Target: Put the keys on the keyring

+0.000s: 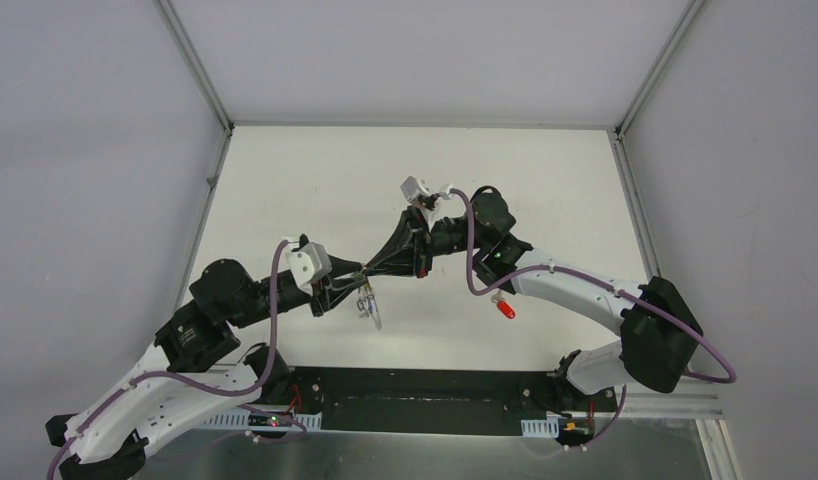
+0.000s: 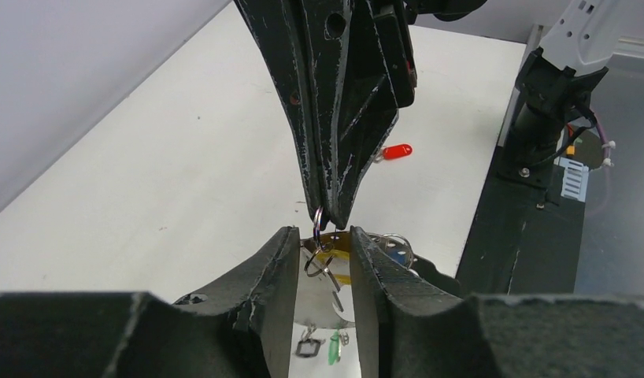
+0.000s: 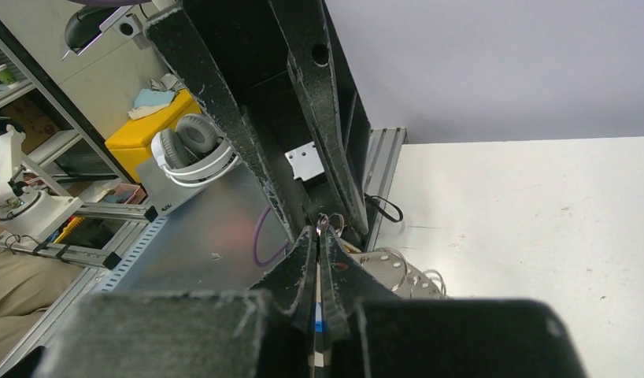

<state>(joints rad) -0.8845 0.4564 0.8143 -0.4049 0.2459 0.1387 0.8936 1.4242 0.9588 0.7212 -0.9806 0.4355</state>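
Both grippers meet above the table's middle. My right gripper point(image 1: 373, 270) point(image 3: 320, 230) is shut, pinching a small silver split ring point(image 2: 319, 220) at its tips. A second small ring point(image 2: 317, 262) and a yellow-headed key point(image 2: 340, 253) sit in the gap of my left gripper point(image 1: 356, 286) point(image 2: 325, 235), whose jaws stand apart; whether they press anything is unclear. The keyring point(image 2: 391, 247) point(image 3: 388, 264), a grey perforated band, curves out beside the right fingers. A green key point(image 2: 334, 346) and a black key point(image 2: 307, 347) dangle below. A red key point(image 1: 505, 308) point(image 2: 396, 151) lies on the table.
The white table point(image 1: 315, 190) is walled at the left, back and right. A black base rail point(image 1: 415, 400) runs along the near edge. Purple cables point(image 1: 472, 255) loop along both arms.
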